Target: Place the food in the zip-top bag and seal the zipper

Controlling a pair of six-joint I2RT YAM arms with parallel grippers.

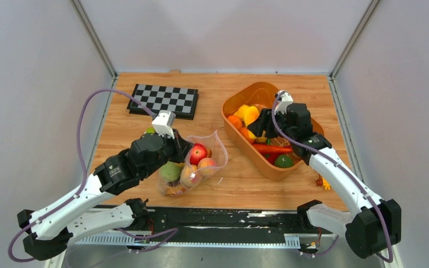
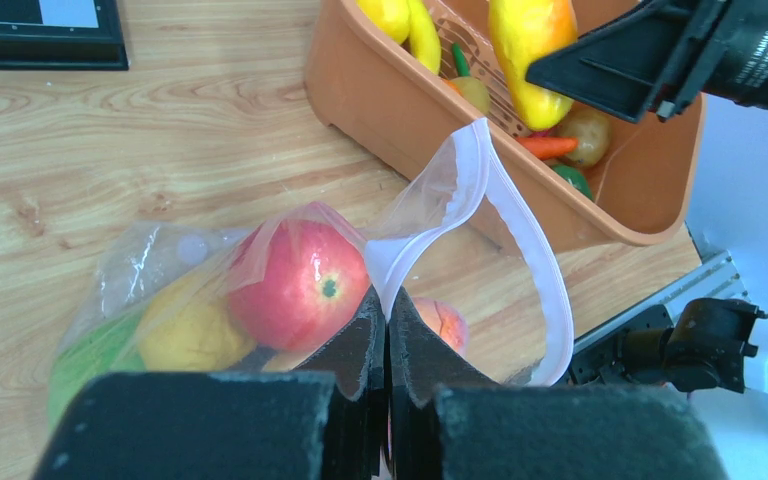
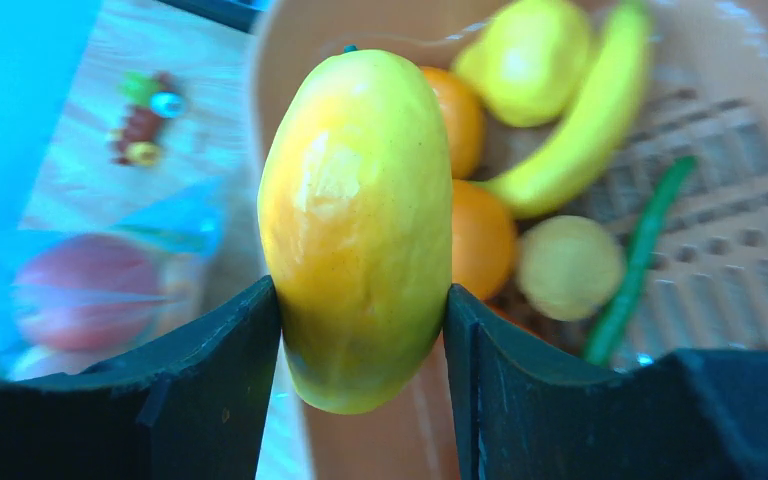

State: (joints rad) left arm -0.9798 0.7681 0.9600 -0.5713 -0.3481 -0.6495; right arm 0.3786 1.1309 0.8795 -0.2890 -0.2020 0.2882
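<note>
The clear zip-top bag (image 1: pixel 217 139) is held up by its rim with its mouth held open toward the right. Inside are a red apple (image 1: pixel 198 153), a peach (image 1: pixel 206 164) and a green fruit (image 1: pixel 170 171). My left gripper (image 1: pixel 181 148) is shut on the bag's near mouth edge (image 2: pixel 400 262). The whitish zipper (image 2: pixel 520 230) curves round the open mouth. My right gripper (image 1: pixel 263 125) is shut on a yellow-orange mango (image 3: pixel 360 220) and holds it above the orange tub (image 1: pixel 268 167), to the right of the bag.
The tub holds several more toy fruits and vegetables, among them a banana (image 3: pixel 580 120), oranges and a carrot (image 1: pixel 273 149). A checkerboard (image 1: pixel 163 100) lies at the back left. Small wheeled toys (image 1: pixel 323 182) lie right of the tub.
</note>
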